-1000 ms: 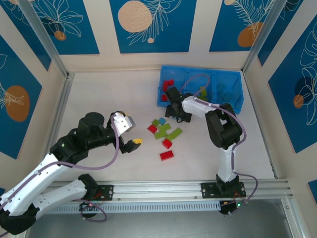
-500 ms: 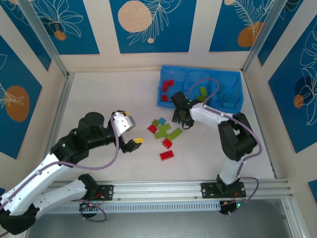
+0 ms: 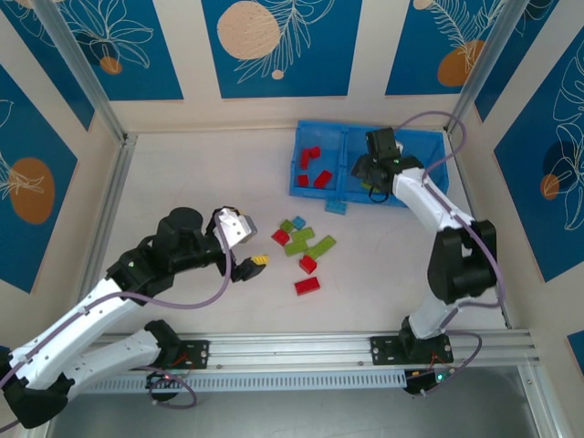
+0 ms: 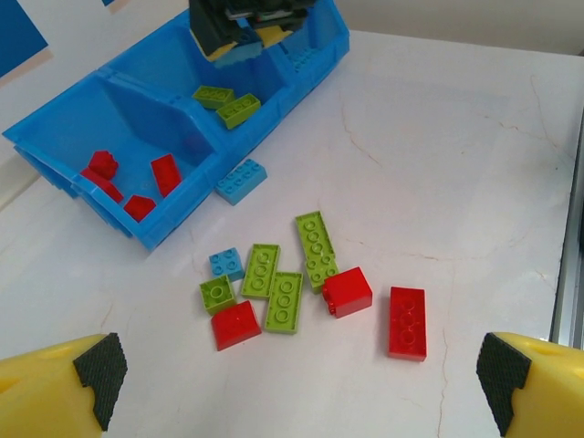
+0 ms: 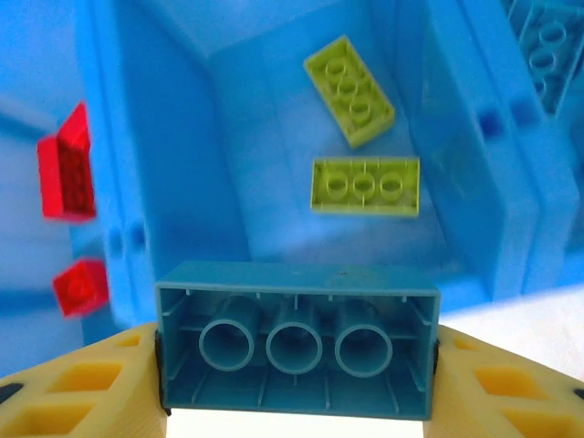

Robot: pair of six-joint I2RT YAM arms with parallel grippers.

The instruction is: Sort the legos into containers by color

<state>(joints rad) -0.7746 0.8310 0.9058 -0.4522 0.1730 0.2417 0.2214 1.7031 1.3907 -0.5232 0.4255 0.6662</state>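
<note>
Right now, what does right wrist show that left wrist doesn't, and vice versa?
Right wrist: underside tubes of the light-blue brick clamped in the right hand. Left wrist: loose bricks on the table, plus a blue brick lying outside the bin. Both: two lime bricks in the middle compartment, red bricks next door.

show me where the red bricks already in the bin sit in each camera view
Top external: red bricks, upper centre, in the left compartment of the blue bin.
Left wrist: left side, in the bin's nearest end compartment.
Right wrist: far left edge, above the light blue brick clamped in the right gripper.
Shared landmark: the bin's dividing wall between the reds and the middle compartment.
</note>
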